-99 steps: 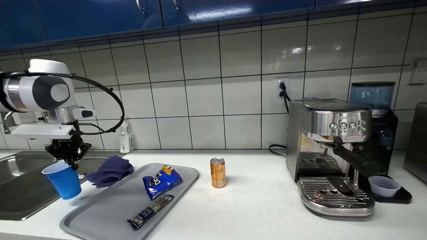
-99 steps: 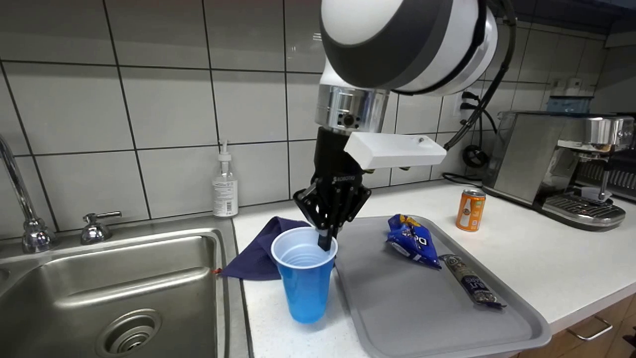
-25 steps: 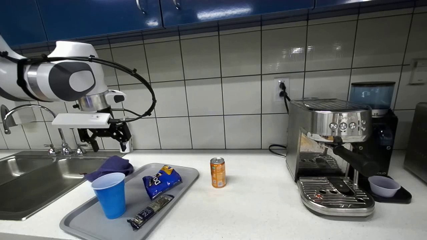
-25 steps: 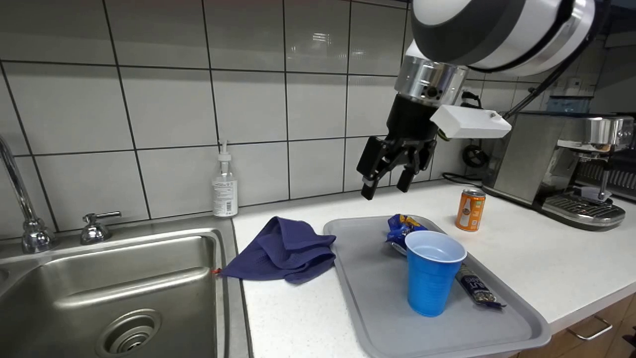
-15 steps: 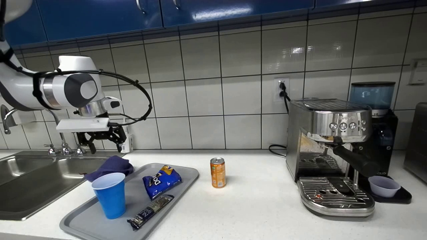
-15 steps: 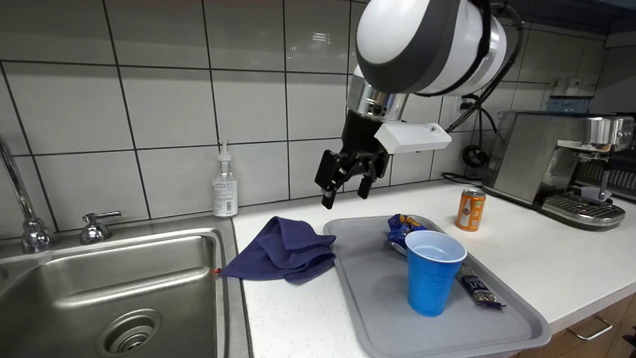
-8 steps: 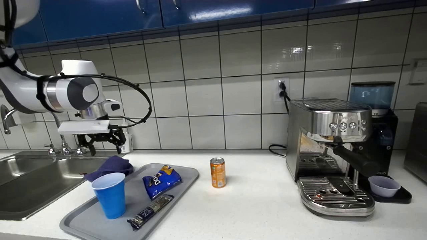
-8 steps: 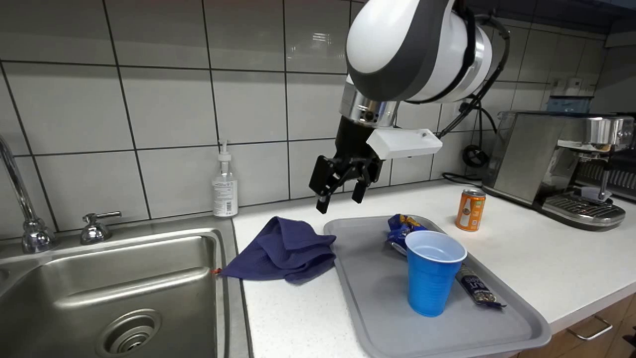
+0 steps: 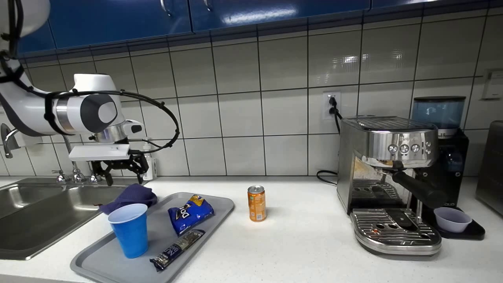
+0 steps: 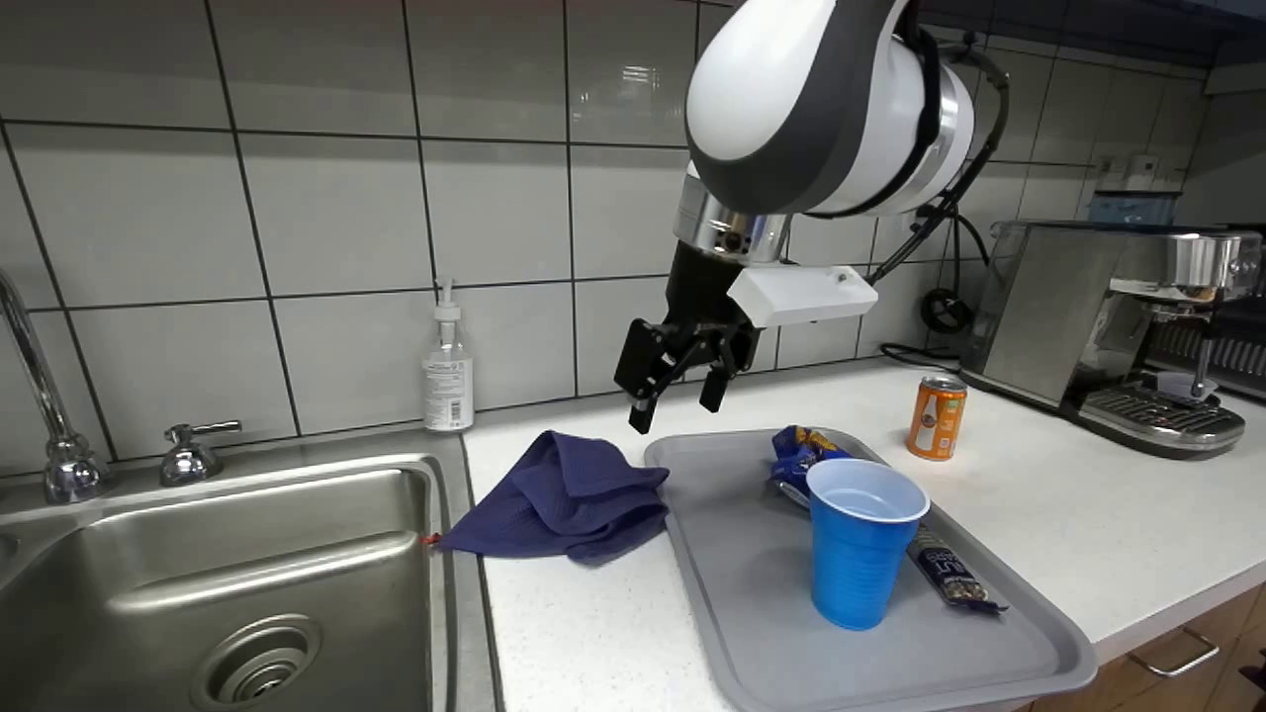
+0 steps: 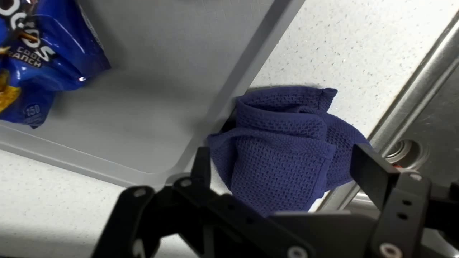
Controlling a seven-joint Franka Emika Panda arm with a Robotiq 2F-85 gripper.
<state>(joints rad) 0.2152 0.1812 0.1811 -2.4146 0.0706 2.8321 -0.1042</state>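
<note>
The black tool [image 10: 676, 405] has its fingers [image 11: 371, 175] spread far apart and holds nothing; it hangs above the folded purple cloth [image 11: 283, 157]. This cloth lies on the white, speckled bench [image 9: 306, 247], beside the grey tray [image 10: 742, 603], and one corner lies over the rim of the steel sink [image 10: 465, 613]. Behind the bench stands a pale tiled wall [image 9: 240, 118], and above hang blue cupboards [image 9: 118, 19].
</note>
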